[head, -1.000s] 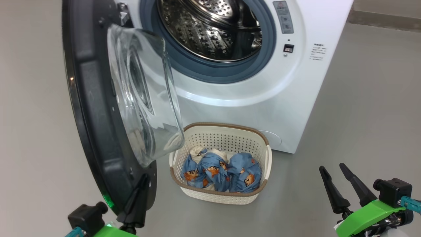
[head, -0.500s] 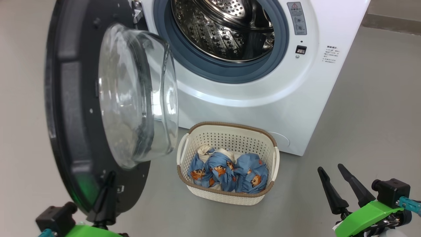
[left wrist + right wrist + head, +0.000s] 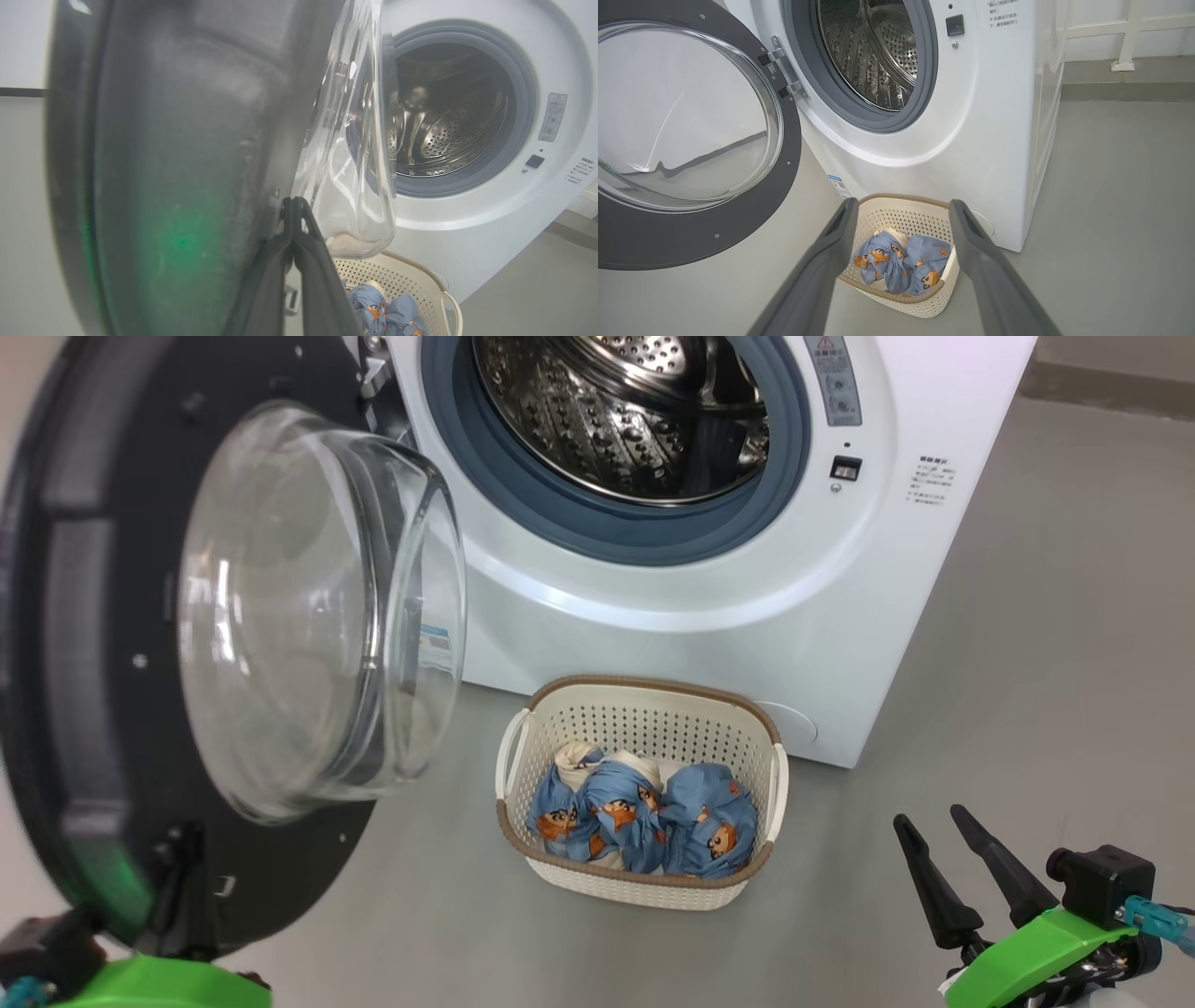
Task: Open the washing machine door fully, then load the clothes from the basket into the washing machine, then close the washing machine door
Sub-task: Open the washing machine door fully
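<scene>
Open washing machine door [image 3: 89, 616] — clothes [image 3: 644, 812] in the basket [image 3: 644, 889].
Fingers: left gripper [image 3: 293, 205] pressed together at the door, right gripper [image 3: 924, 819] spread.

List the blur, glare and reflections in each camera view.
Head view: the large round glossy black washing machine door and shut left gripper smear at lower left. Left wrist view: door soft, green-tinted; its clear glass bowl window glints. Right wrist view: sharp background, but the open right gripper has soft fingers.

left end effector [image 3: 293, 203]: fingers pressed together | right end effector [image 3: 928, 816]: fingers spread, pointing forward
</scene>
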